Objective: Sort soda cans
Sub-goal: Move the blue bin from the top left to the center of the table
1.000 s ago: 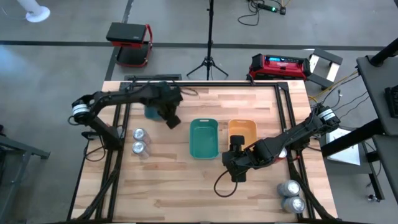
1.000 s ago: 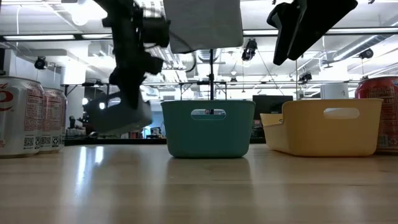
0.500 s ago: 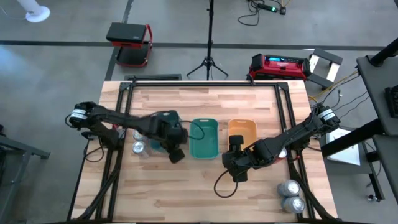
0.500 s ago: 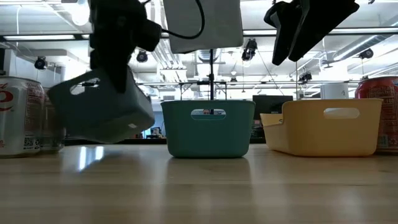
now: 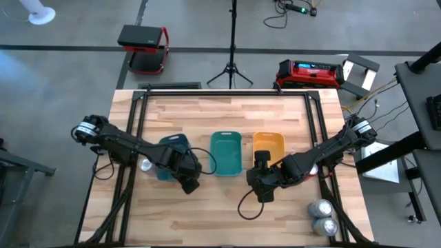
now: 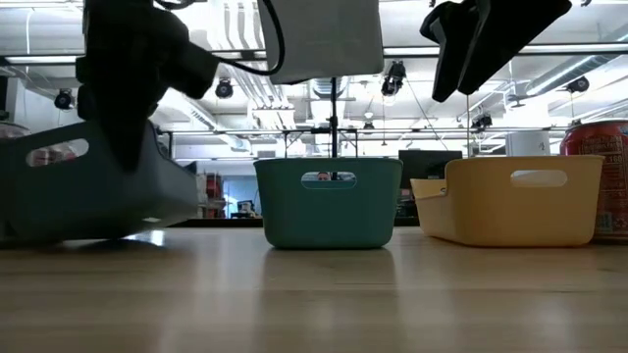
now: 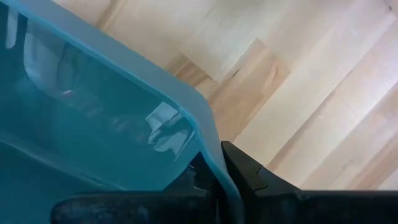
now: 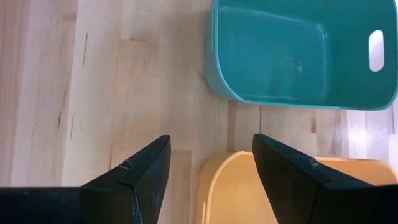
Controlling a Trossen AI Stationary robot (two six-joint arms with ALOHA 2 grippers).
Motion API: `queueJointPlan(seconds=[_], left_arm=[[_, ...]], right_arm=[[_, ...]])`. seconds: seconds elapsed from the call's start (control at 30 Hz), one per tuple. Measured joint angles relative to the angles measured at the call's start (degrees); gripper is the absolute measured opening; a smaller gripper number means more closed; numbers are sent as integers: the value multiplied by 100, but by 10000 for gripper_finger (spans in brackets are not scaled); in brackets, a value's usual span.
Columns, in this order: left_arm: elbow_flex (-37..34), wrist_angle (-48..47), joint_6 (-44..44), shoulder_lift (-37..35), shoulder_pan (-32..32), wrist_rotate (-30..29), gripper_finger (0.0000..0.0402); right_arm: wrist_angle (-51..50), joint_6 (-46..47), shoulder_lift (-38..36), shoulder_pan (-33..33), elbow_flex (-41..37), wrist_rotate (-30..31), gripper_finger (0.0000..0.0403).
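**Setting down the blue tray**

While our left gripper [image 5: 189,180] pinches the rim of the blue tray [image 5: 169,155], fingers closed on its wall, we judge it best to lower it level beside the teal tray [image 5: 226,153], clear of the soda can [image 5: 145,164] at its nine o'clock. Two silver cans [image 5: 321,215] wait at the table's five o'clock; a red can [image 6: 601,186] sits behind the orange tray [image 5: 268,146]. Our right gripper [image 5: 262,190] hovers spread and empty. Pale wooden table [image 5: 220,213]; beyond it, a tripod [image 5: 231,65] and red toolbox [image 5: 309,72].

left cans [image 5: 145,164] mostly hidden by blue tray [image 5: 169,148]
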Motion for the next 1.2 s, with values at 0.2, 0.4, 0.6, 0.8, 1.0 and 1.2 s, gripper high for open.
queueJointPlan(seconds=[0.2,0.4,0.6,0.8,1.0,1.2], left_arm=[[-43,114,11,-2,0,3,0],[-41,120,578,95,-50,85,0],[70,130,1158,603,5,-134,0],[416,76,1357,1037,56,-273,0],[877,-27,1536,1243,151,-290,0],[926,-239,1555,1253,160,-271,0]], right_arm=[[0,30,0,95,-2,-1,225],[9,57,0,161,-9,-1,227],[51,59,0,161,-9,1,237],[118,114,0,161,-9,0,246],[184,-24,0,161,-9,-1,261],[157,-26,0,193,-9,1,287]])
